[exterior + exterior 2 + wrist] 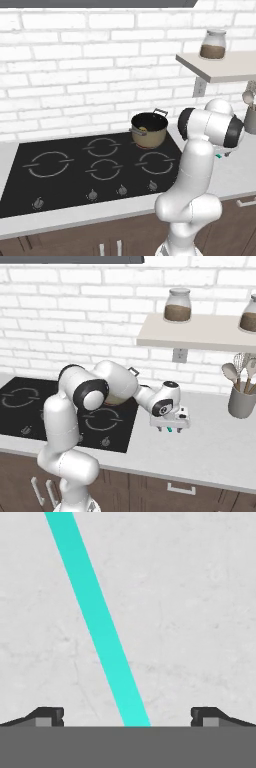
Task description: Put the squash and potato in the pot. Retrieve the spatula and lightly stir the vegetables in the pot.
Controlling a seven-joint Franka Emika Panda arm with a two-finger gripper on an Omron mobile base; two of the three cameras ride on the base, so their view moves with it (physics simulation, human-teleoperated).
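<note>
The tan-brass pot (149, 129) stands on the back right burner, with the yellow squash (143, 131) lying inside it. The potato is hidden from view. On the grey counter right of the stove lies the spatula (100, 627), a long teal strip; a small teal bit of the spatula (169, 430) shows under the hand. My gripper (169, 429) hovers low over it, pointing down. In the hand view the gripper (127, 714) is open, its fingertips (47, 714) set wide on either side of the teal handle, not touching it.
The black stove (90, 165) fills the counter's left part, knobs along its front. A grey utensil cup (241, 401) with spoons stands at the far right. A wall shelf (200, 331) above holds a glass jar (178, 305).
</note>
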